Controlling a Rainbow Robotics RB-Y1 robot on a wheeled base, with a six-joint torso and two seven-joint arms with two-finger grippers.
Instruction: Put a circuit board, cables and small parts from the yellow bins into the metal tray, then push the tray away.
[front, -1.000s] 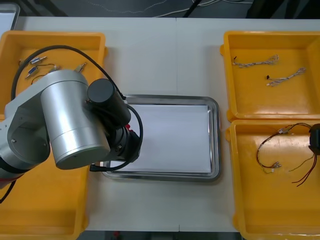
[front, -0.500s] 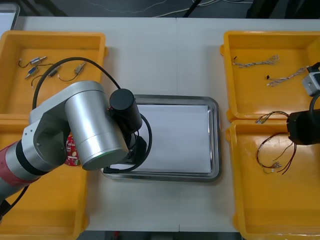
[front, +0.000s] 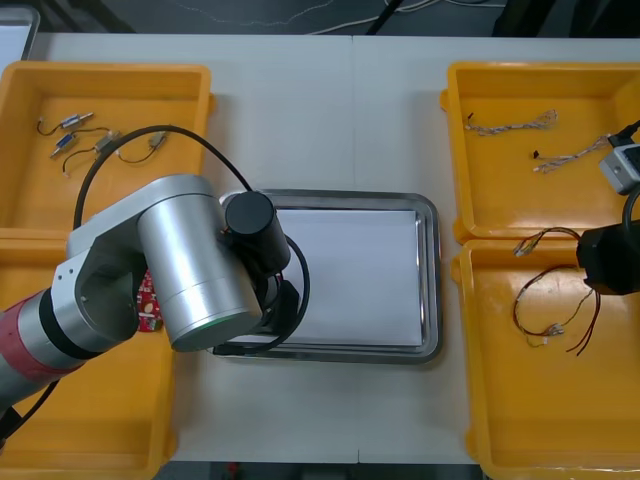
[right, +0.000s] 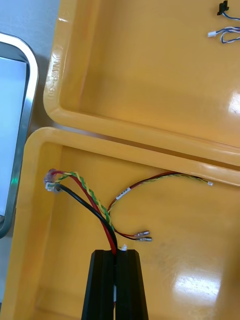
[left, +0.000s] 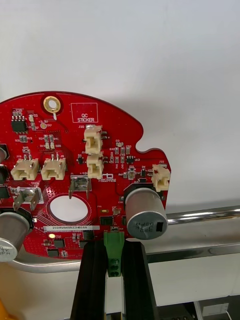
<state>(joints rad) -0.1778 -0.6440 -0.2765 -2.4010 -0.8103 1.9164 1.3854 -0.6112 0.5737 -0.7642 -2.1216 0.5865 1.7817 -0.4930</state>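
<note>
My left gripper (left: 114, 248) is shut on a round red circuit board (left: 85, 170), pinching its green connector. The board hangs over the near left rim of the metal tray (left: 200, 216), which is white inside. In the front view the left arm covers the tray's (front: 430, 270) left end, and an edge of the board (front: 148, 298) peeks out beside it. My right gripper (right: 116, 251) is shut on the red and black wires of a red and yellow cable (right: 90, 197) in the near right yellow bin (front: 480, 400). The right gripper (front: 606, 260) is at that bin's far right.
Two twisted blue and white cables (front: 510, 124) lie in the far right bin (front: 462, 150). Small metal parts (front: 70, 135) with thin wires sit in the far left bin (front: 110, 75). The near left bin (front: 90, 420) lies under the left arm.
The left arm has lowered the board over the tray's left rim. The right gripper came in from the edge and dragged the cable, pulling one end toward the bin's far wall.
</note>
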